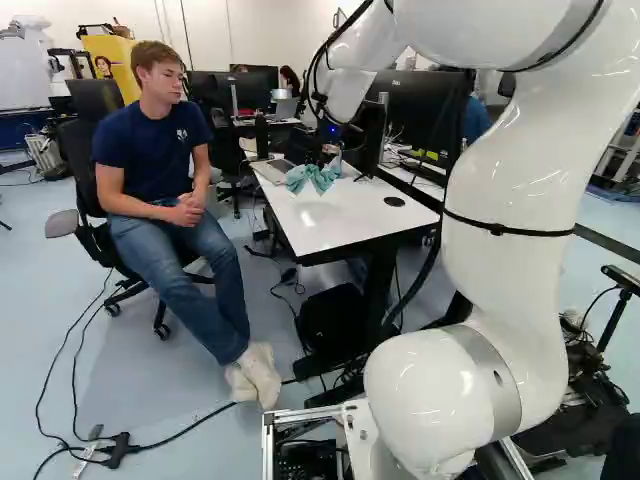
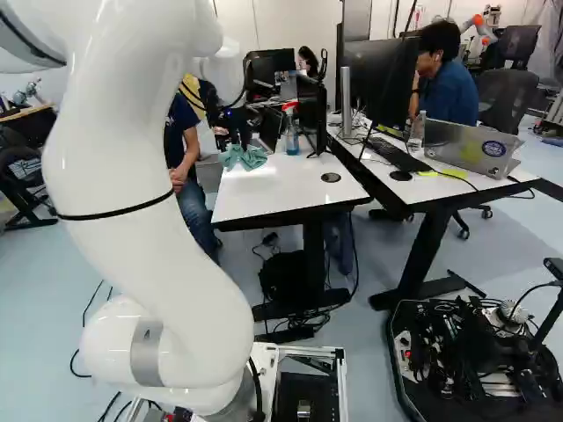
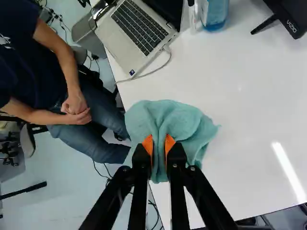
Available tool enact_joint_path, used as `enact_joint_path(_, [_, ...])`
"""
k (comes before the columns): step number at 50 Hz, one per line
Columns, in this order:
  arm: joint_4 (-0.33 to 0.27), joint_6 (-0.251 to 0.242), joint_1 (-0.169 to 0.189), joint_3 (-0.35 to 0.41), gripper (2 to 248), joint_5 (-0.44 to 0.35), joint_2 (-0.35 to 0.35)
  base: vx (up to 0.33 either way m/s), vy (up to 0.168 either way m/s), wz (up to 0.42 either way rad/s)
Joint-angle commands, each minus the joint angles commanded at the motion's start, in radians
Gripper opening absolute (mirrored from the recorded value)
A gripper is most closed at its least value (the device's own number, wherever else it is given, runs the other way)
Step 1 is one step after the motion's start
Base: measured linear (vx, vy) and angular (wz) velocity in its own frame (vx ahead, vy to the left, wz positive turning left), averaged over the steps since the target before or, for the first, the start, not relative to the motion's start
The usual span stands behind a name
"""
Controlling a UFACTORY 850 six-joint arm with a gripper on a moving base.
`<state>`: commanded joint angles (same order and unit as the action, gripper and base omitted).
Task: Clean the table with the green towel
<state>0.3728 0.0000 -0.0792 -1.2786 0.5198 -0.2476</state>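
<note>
In the left base view my gripper (image 1: 328,150) is over the far part of the white table (image 1: 320,220), with the green towel (image 1: 314,178) bunched below it. The right base view also shows the towel (image 2: 243,157), near the table's left edge. Seen from the wrist, the gripper (image 3: 159,146) has a fold of the towel (image 3: 168,115) pinched between both orange pads. The cloth spreads out ahead of and beside the fingers, near the table edge. Whether its underside touches the tabletop, I cannot tell.
Ahead of the gripper an open laptop (image 3: 139,33) with a cable lies on the table, beside a blue bottle (image 3: 214,14). A monitor foot (image 3: 266,23) stands farther along. A seated person is close beside the table edge. A second desk (image 2: 422,189) adjoins on the right.
</note>
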Motion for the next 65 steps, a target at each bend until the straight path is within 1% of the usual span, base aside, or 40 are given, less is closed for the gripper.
enact_joint_path(16, [-0.004, 0.0, -0.04, -0.063, 48, 0.0, -0.053, 0.0, 0.0, 0.0])
enact_joint_path(35, [-0.004, 0.0, -0.046, -0.071, 48, 0.0, -0.06, 0.0, 0.0, 0.0])
enact_joint_path(36, [-0.004, 0.0, -0.046, -0.071, 68, 0.0, -0.06, 0.0, 0.0, 0.0])
enact_joint_path(40, [-0.004, 0.0, -0.046, -0.071, 68, 0.0, -0.06, 0.0, 0.0, 0.0])
enact_joint_path(41, [-0.004, 0.0, -0.046, -0.071, 103, 0.0, -0.06, 0.0, 0.0, 0.0])
enact_joint_path(46, [-0.004, 0.0, -0.046, -0.071, 103, 0.0, -0.06, 0.0, 0.0, 0.0])
enact_joint_path(47, [-0.004, 0.0, -0.046, -0.071, 140, 0.0, -0.06, 0.0, 0.0, 0.0])
enact_joint_path(51, [-0.004, 0.0, -0.046, -0.071, 140, 0.0, -0.06, 0.0, 0.0, 0.0])
enact_joint_path(52, [-0.004, 0.0, -0.046, -0.071, 177, 0.0, -0.06, 0.0, 0.0, 0.0])
enact_joint_path(56, [-0.004, 0.0, -0.046, -0.071, 177, 0.0, -0.06, 0.0, 0.0, 0.0])
enact_joint_path(57, [-0.004, 0.0, -0.046, -0.071, 215, 0.0, -0.06, 0.0, 0.0, 0.0])
enact_joint_path(61, [-0.004, 0.0, -0.046, -0.071, 215, 0.0, -0.06, 0.0, 0.0, 0.0])
enact_joint_path(62, [-0.004, 0.0, -0.046, -0.071, 246, 0.0, -0.06, 0.0, 0.0, 0.0])
enact_joint_path(65, [-0.004, 0.0, -0.046, -0.071, 246, 0.0, -0.06, 0.0, 0.0, 0.0])
